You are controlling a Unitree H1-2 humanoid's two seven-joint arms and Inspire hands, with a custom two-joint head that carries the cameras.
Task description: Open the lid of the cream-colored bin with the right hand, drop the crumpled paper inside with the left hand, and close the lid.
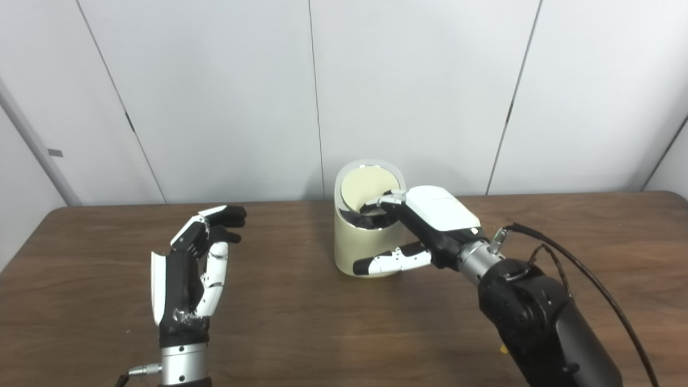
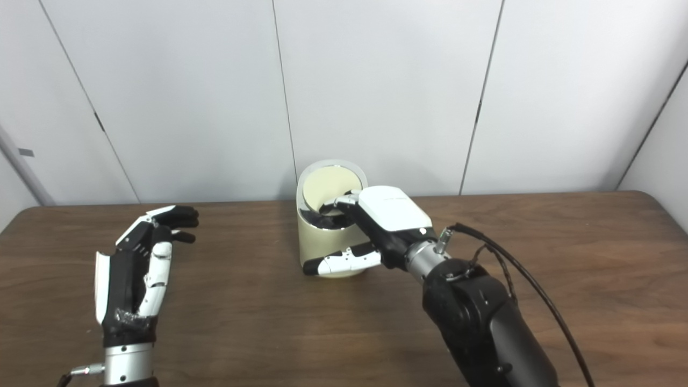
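The cream-colored bin (image 1: 350, 243) stands at the middle of the table, toward the back. Its round lid (image 1: 368, 185) is tipped up nearly upright, and the dark opening shows below it. My right hand (image 1: 430, 226) is at the bin's right side, its fingers (image 1: 388, 200) curled over the rim at the foot of the raised lid. Its thumb (image 1: 392, 262) lies stretched across the bin's front wall. Over the left part of the table my left hand (image 1: 193, 269) is open, palm turned right, with nothing in it. I see no crumpled paper in either view.
The brown wooden table (image 1: 322, 333) reaches the frame's lower edge. Grey wall panels (image 1: 408, 80) rise just behind the bin. A black cable (image 1: 586, 279) loops from my right wrist over the right side of the table.
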